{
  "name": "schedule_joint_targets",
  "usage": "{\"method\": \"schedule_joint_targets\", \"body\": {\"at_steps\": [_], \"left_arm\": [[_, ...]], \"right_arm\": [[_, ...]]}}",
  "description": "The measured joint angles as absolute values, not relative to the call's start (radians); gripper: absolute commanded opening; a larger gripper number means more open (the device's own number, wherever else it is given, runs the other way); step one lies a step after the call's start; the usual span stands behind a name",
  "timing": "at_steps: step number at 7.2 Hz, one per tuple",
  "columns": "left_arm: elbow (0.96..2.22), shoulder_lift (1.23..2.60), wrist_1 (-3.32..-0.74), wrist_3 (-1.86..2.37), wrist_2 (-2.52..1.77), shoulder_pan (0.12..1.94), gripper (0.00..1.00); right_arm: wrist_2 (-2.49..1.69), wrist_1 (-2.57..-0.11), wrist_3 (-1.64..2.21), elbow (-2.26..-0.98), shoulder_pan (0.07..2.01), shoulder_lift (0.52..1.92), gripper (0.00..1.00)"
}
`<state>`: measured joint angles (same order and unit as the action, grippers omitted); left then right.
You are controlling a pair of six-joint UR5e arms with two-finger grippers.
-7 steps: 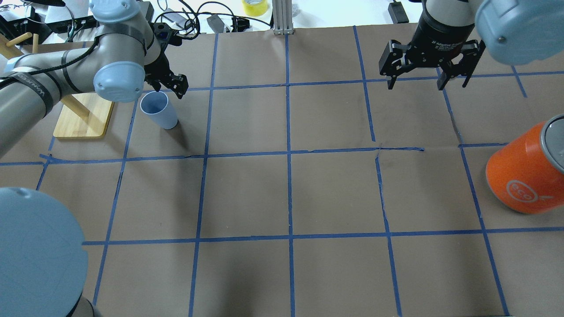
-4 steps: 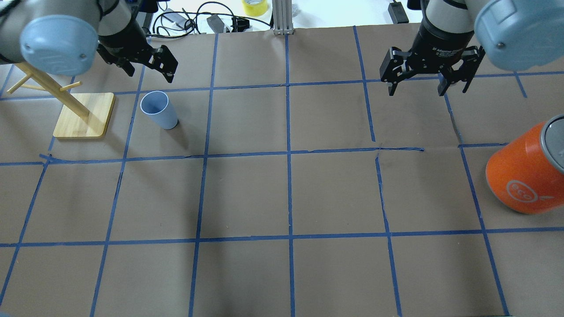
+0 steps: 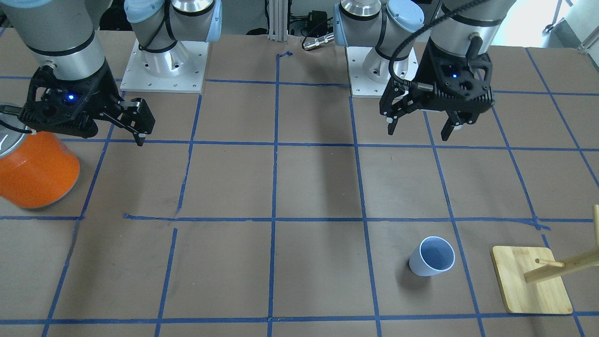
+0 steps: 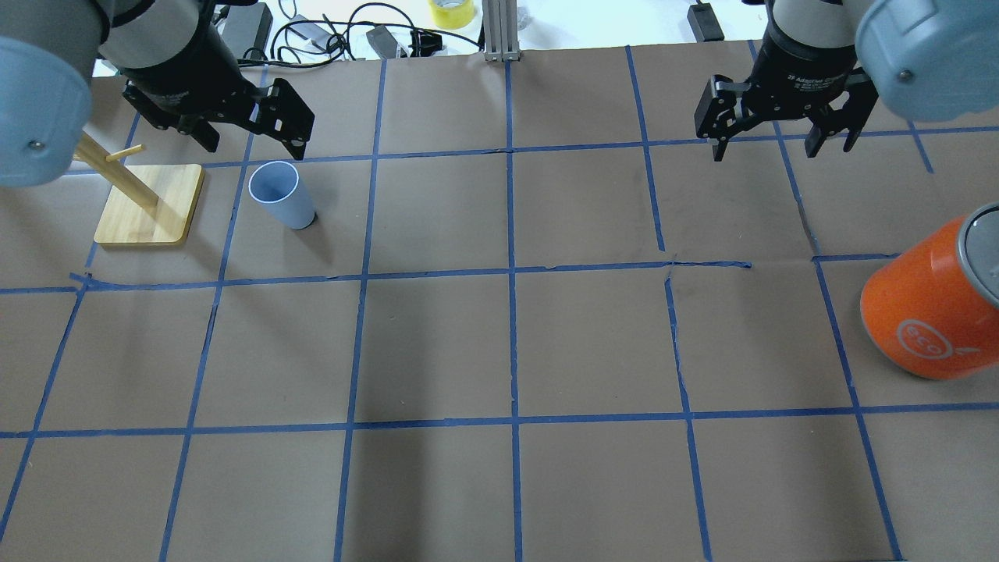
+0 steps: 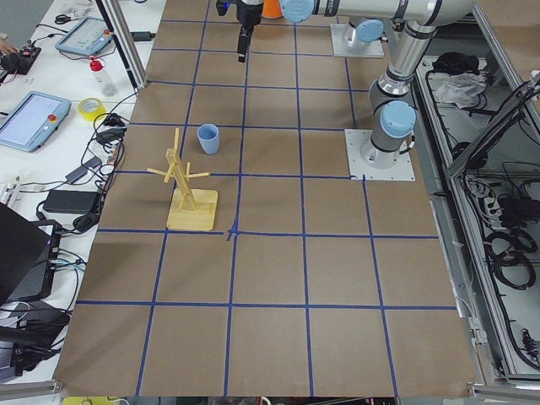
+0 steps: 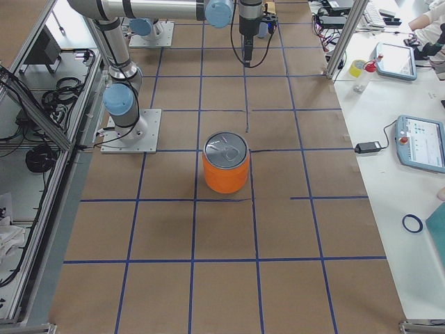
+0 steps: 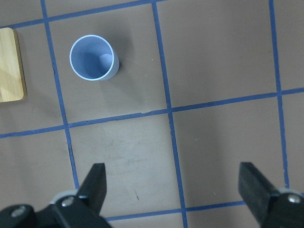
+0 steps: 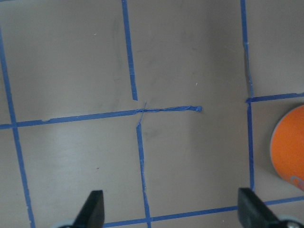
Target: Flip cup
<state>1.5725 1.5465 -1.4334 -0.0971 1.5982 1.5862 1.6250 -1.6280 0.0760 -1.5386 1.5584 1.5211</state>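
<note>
The cup is a small pale blue tumbler standing upright, mouth up, on the brown table at the far left. It also shows in the front view, the left side view and the left wrist view. My left gripper is open and empty, held above the table just beyond the cup and apart from it; its two fingers frame bare table. My right gripper is open and empty at the far right, high above the table.
A large orange can with a silver top stands at the right edge, also in the front view. A wooden peg rack on a square base stands left of the cup. Blue tape lines grid the table. Cables and tape lie beyond the far edge.
My left arm has swung away from beside the cup and risen, its gripper now farther from the cup. My right gripper has shifted slightly right. The cup has not moved.
</note>
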Motion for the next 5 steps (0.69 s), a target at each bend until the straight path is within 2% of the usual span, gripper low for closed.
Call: {"method": "schedule_joint_targets", "body": {"at_steps": [5], "left_arm": [[1.585,1.519,-1.453,0.017,1.594,1.592,1.00]], "right_arm": [[1.574,-1.628,0.081,-1.541,1.557,1.534,1.00]]}}
